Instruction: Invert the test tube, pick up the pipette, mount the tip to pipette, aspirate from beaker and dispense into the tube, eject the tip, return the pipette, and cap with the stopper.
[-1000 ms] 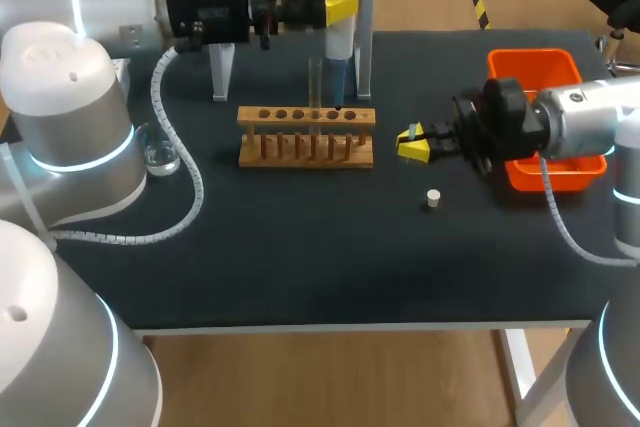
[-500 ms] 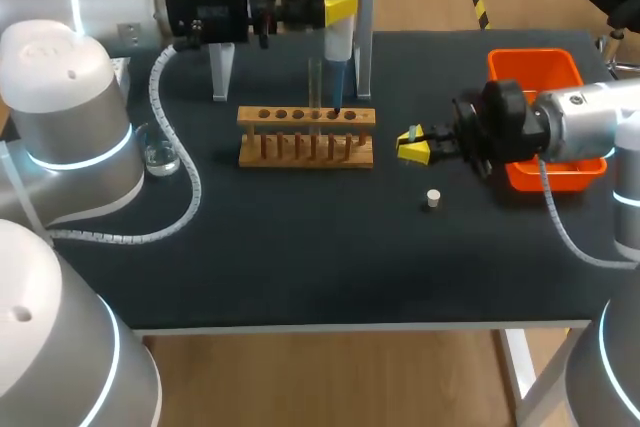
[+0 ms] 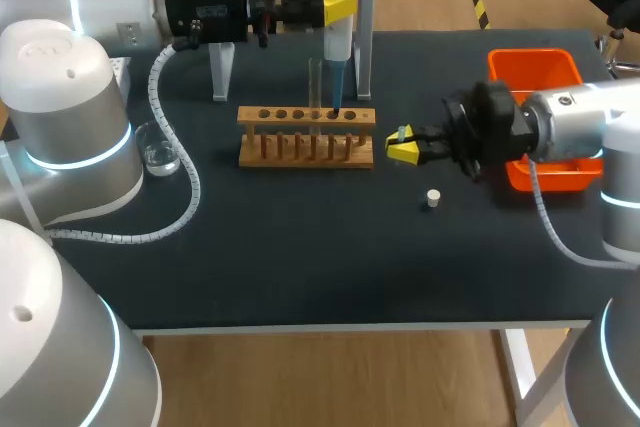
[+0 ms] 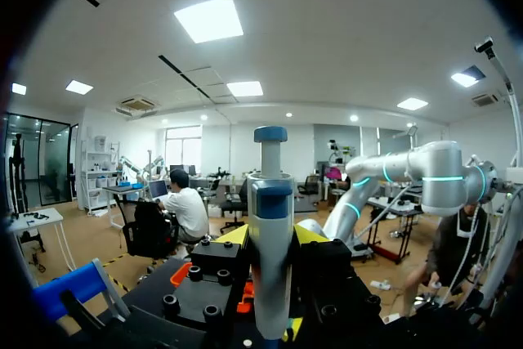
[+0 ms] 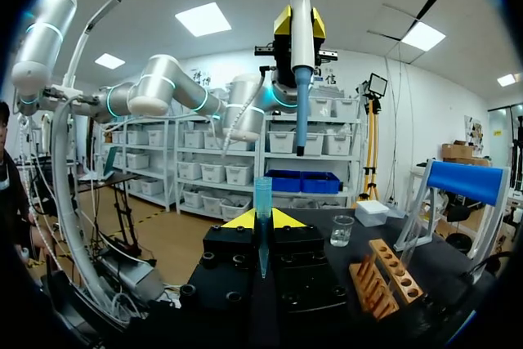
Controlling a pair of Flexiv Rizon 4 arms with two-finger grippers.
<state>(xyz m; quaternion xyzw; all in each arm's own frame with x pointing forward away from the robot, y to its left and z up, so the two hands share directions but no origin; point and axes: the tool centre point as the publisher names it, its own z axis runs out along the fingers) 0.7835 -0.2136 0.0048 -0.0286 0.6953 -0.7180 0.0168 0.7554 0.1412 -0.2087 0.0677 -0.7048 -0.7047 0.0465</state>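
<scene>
At the tabletop's (image 3: 300, 257) far edge, our left gripper (image 3: 340, 7) is clamped on a white-and-blue pipette (image 3: 334, 47). The pipette hangs upright, and the left wrist view shows its barrel (image 4: 270, 251) pressed between the two yellow fingers. Below it, in the middle of the tabletop, stands a wooden test-tube rack (image 3: 306, 139). A clear glass test tube (image 3: 314, 82) stands upright in one of the rack's holes, just beside the pipette's narrow blue end.

Our right gripper (image 3: 402, 150) comes in from the right edge and hovers just off the rack's right end. It grips a translucent blue pipette tip (image 5: 262, 202) between its fingers, with the tip standing up from the fingers in the right wrist view.

A small white stopper (image 3: 432, 198) lies on the tabletop near the right gripper, toward the near edge. A small glass beaker (image 3: 160, 155) sits near the left edge, and an orange plastic bin (image 3: 535, 69) sits at the right edge behind our right arm. A blue stand on white legs (image 3: 222, 75) rises at the far edge, behind the rack.
</scene>
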